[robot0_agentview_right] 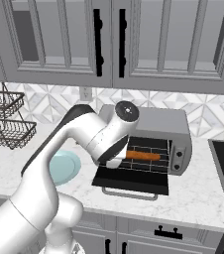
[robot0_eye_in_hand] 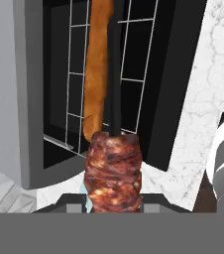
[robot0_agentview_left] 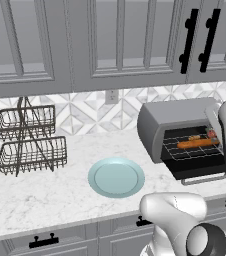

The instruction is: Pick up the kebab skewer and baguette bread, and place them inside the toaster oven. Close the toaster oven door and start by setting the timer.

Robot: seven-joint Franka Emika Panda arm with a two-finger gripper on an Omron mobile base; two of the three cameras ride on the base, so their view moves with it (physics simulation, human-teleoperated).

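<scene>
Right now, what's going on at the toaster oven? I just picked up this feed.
The arm is reaching into the open toaster oven with the kebab skewer held in the gripper, jaws closed on its meat end. The baguette bread already lies on the wire rack inside. The toaster oven door is folded down flat over the counter. The pale blue plate sits beside the oven with nothing on it.

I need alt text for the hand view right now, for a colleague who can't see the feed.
Close-up from the robot's hand: it holds a kebab skewer, its browned meat chunks in the foreground and its dark stick pointing into the open toaster oven. A long orange-brown baguette already lies on the wire rack inside the dark cavity. White marble counter shows beside the oven.
</scene>
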